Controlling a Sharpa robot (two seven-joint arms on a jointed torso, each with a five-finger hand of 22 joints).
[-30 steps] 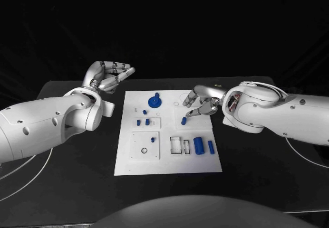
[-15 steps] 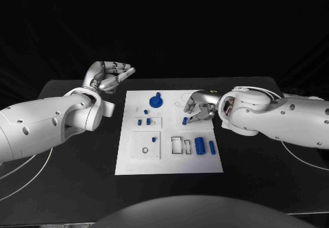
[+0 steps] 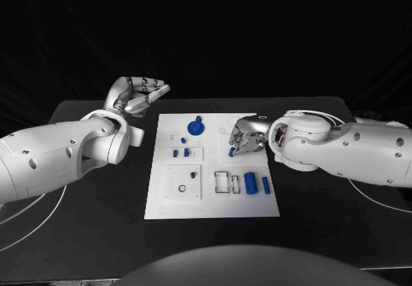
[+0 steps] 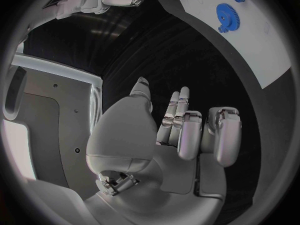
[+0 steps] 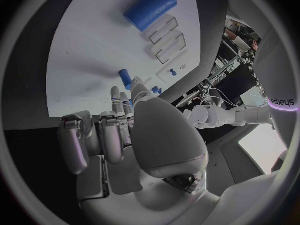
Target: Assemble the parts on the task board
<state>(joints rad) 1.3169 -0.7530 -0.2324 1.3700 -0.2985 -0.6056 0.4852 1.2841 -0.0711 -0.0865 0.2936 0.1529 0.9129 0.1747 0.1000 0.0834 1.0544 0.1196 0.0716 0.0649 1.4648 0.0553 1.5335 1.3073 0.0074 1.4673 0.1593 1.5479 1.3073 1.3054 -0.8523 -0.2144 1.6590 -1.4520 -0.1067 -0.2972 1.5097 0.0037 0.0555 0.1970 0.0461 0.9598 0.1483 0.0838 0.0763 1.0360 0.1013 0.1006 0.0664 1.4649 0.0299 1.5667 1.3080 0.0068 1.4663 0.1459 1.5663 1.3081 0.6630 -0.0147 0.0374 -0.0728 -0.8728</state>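
The white task board [image 3: 172,199] lies in the middle of the black table. On it are a blue gear [image 3: 196,127], several small blue pegs [image 3: 180,152], a blue cylinder [image 3: 249,182] and a blue bar [image 3: 265,185]. My right hand [image 3: 244,138] hangs low over the board's right half, its fingertips [image 5: 115,94] right at a small blue peg [image 3: 231,152], also in the right wrist view [image 5: 125,78]. Whether they pinch the peg is unclear. My left hand [image 3: 137,94] is raised off the board's far left corner, fingers curled in and holding nothing. The left wrist view shows the gear [image 4: 226,12].
Rectangular empty slots [image 3: 225,182] sit beside the cylinder, and a small black ring [image 3: 181,189] lies on the board's left plate. Black table [image 3: 86,214] surrounds the board on all sides. My right forearm [image 3: 343,152] covers the table to the board's right.
My right arm has swung inward and its hand has come down and closed in on the small blue peg, which has stayed in place. The left hand has not moved.
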